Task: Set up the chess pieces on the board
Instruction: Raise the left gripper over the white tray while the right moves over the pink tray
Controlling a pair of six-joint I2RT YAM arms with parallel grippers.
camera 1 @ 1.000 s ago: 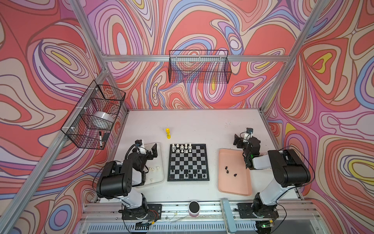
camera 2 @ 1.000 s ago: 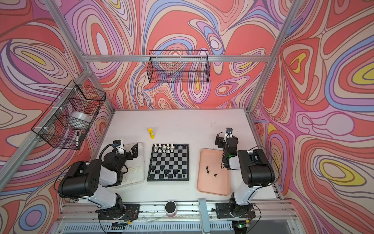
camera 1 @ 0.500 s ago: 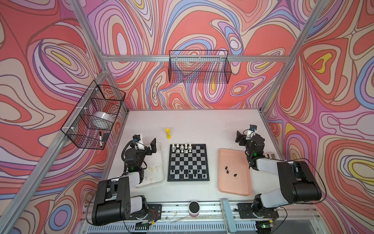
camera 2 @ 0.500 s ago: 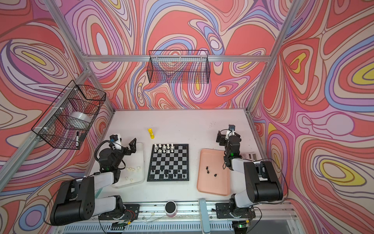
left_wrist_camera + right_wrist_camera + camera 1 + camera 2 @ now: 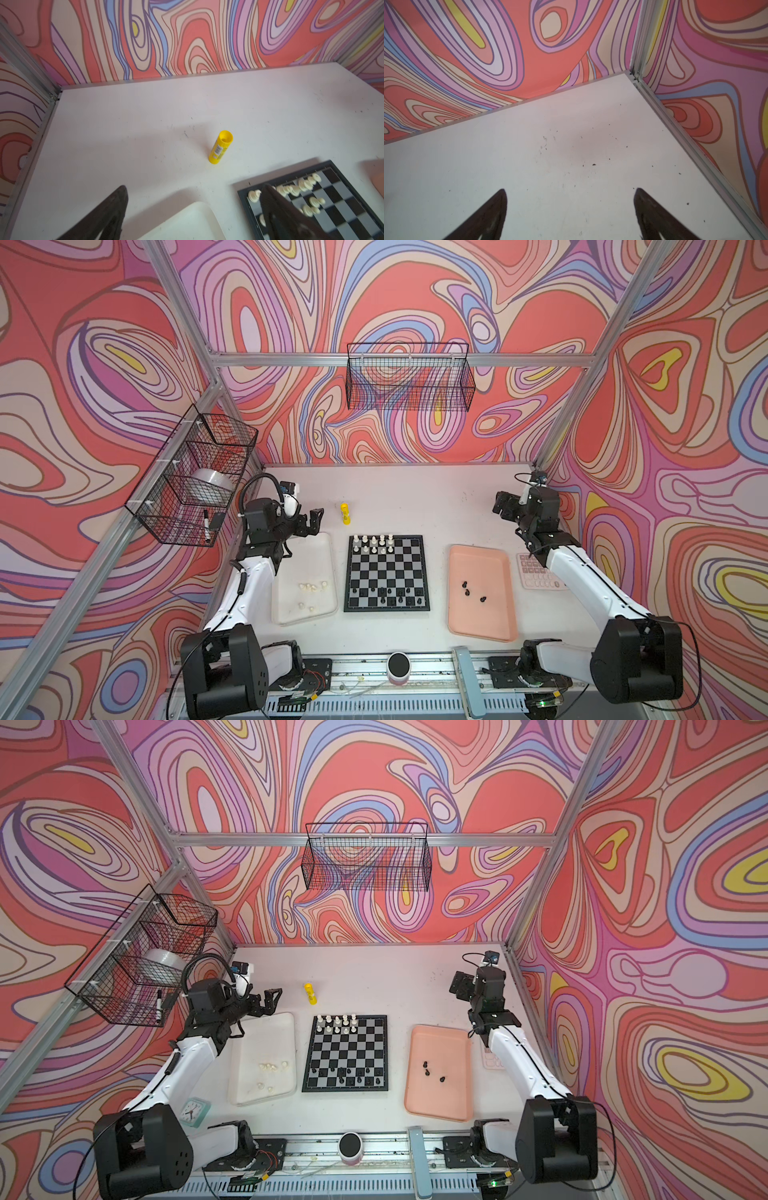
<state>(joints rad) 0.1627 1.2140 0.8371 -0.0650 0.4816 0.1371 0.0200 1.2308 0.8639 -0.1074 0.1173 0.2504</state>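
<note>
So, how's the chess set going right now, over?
Left jaws, right jaws: open, empty. Board part set; loose white pieces in clear tray, three black pieces in pink tray. Nothing blocking; glue stick clear of board.

Both top views are bright and evenly lit, as from soft light overhead. The white table (image 5: 415, 497) shows no glare, and the shadow around the board (image 5: 386, 572) is faint and soft-edged. Detail is crisp in mid-frame. The metal posts (image 5: 585, 377) splay toward the upper corners, a wide-angle stretch.

The left wrist view is dimmer, with broad grey shadows lying across the table near the sharply focused glue stick (image 5: 220, 147). The cream chess pieces (image 5: 303, 185) are slightly soft but distinct. The fingers (image 5: 108, 216) of the left gripper (image 5: 194, 187) are dark, soft silhouettes.

The right wrist view is greyish and flat. The specks on the table are sharp, while the fingers (image 5: 483, 218) of the right gripper (image 5: 571, 189) are black and out of focus.
</note>
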